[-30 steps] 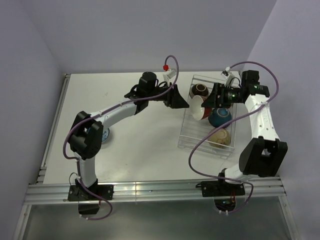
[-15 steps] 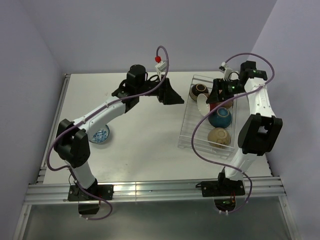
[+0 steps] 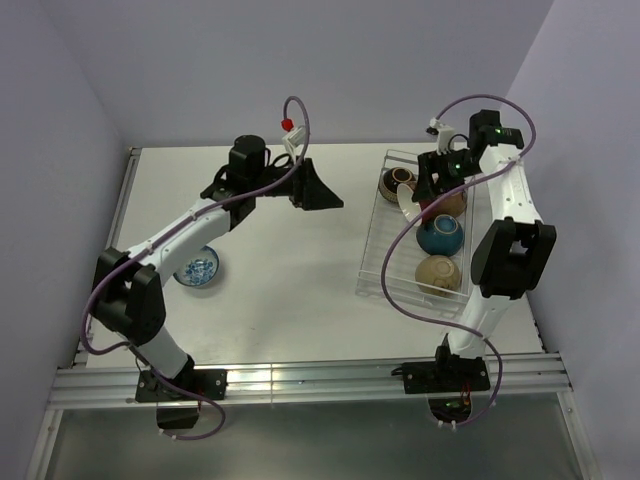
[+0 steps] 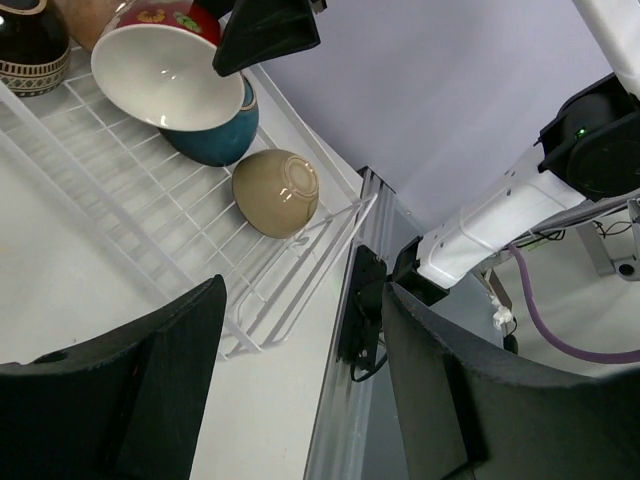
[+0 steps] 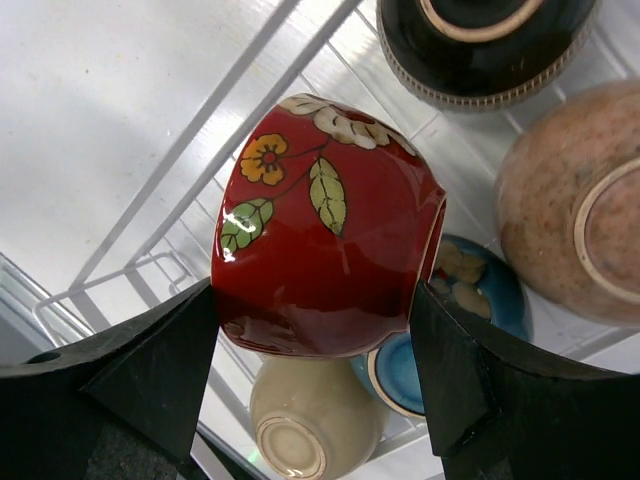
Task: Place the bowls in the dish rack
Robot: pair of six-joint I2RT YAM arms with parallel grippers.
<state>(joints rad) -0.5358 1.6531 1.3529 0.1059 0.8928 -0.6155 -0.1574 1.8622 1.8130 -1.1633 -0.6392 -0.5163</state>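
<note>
The red bowl (image 5: 325, 240), white inside and flowered outside, hangs tilted over the rack (image 3: 385, 262), pinched across its sides by my right end effector (image 3: 425, 188). It is beside the blue bowl (image 4: 215, 135). The black bowl (image 5: 480, 30) and the speckled bowl (image 5: 570, 210) are close beside it, and the tan bowl (image 4: 277, 192) lies at the rack's near end.

My worry is that letting go at this tilt could drop it onto the blue bowl and chip both, or roll it over the low wall. The glaze looks slick, so it might also slip in the grip.

My left end effector (image 4: 300, 300) is spread wide and holds nothing, out over the white surface (image 3: 290, 260). There a blue-patterned bowl (image 3: 198, 268) sits well apart from the rack. Plain pale walls (image 3: 300, 60) close the space in.
</note>
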